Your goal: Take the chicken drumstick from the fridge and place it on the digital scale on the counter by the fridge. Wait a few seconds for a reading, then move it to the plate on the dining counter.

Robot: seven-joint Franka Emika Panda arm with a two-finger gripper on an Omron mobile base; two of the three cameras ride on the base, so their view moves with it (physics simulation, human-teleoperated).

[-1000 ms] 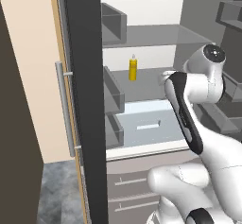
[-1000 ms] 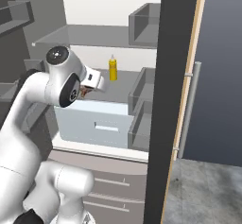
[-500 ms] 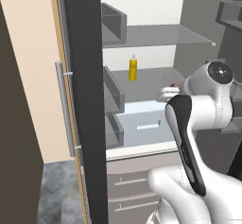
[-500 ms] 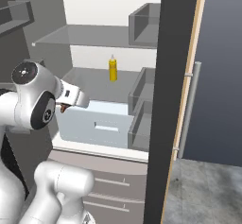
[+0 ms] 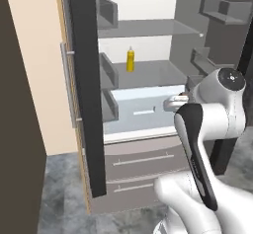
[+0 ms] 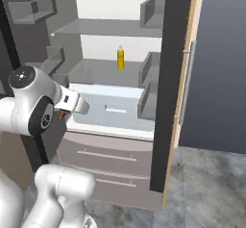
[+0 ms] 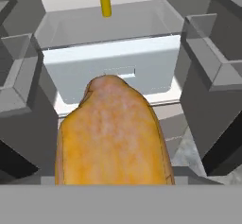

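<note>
drumstick: the chicken drumstick (image 7: 113, 133) is a golden-brown lump that sits right at the hand camera, out in front of the fridge (image 5: 84, 90) and about level with its pale drawer (image 7: 113, 67).
how it feels: I think it is light, a bit soft and maybe greasy, so it could slip. The thick round middle looks like the best spot to hold.
pincer: the gripper (image 6: 61, 115) seems to be closed on the drumstick, but the meat hides the finger tips, so I am not fully sure.
arm: the white arm is bent close in front of the open fridge, below the shelf.
yellow bottle: the yellow bottle (image 5: 130, 60) stands upright at the back of the fridge shelf, well apart from the drumstick.
next step: carry it to the scale, I think.
</note>
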